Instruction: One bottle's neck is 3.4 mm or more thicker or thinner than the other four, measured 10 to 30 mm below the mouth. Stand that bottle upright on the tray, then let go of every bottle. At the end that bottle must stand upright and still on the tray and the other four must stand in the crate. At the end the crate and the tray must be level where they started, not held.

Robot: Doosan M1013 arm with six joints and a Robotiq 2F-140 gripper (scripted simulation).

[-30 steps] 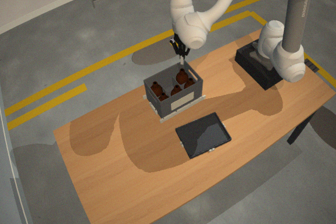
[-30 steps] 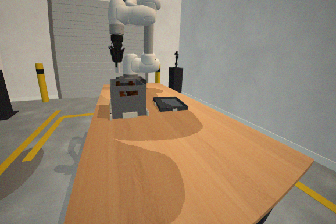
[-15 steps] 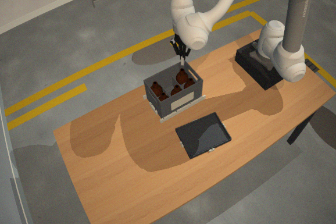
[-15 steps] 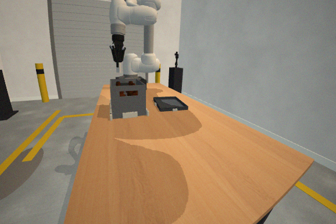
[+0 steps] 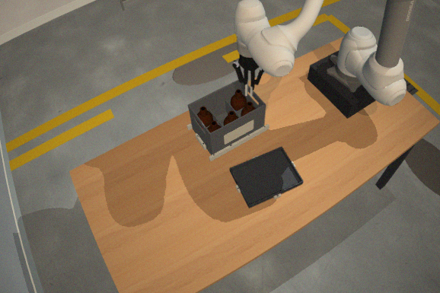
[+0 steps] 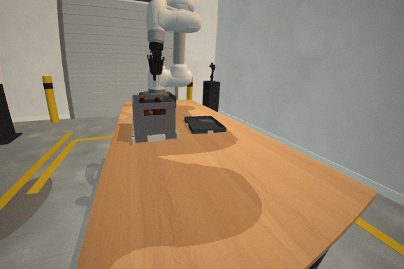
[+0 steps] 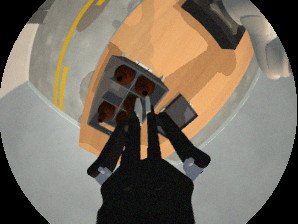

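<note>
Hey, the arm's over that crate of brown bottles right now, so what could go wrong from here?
The end effector has only a narrow gap between its fingers, so coming down like this might hit a neck instead of straddling it.

The bottles stand close together in the crate, so spreading the fingers among them could knock a neighbor.

Their necks look too alike here to tell apart, so the wrong one may reach the tray.
</note>
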